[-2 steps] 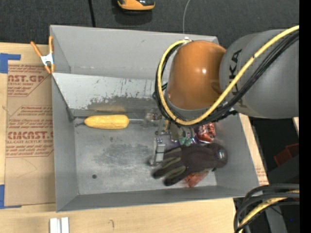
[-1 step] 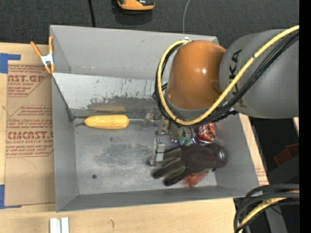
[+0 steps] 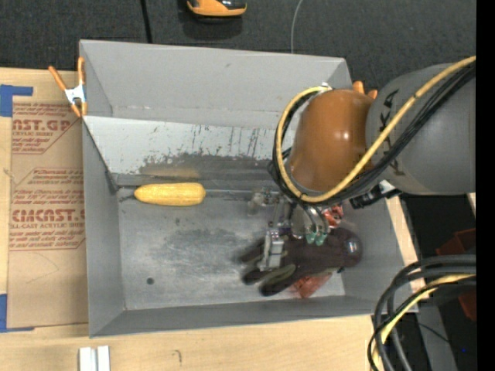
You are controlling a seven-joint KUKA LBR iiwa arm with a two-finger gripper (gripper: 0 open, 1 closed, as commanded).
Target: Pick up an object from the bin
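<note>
My gripper (image 3: 272, 249) is down at the front right of the bin, under the orange wrist cover. It stands over a small cluster of dark things. A dark purple, eggplant-like piece (image 3: 337, 253) lies just to its right. A dark olive oblong thing (image 3: 276, 278) lies right below the gripper, and a black piece (image 3: 251, 258) pokes out to its left. A bit of a red thing (image 3: 311, 286) shows at the front of the cluster. The view does not show anything held.
A yellow corn cob (image 3: 170, 194) lies alone at the back left, along the foot of the bin's sloped back wall. The arm and its cables cover the right back corner.
</note>
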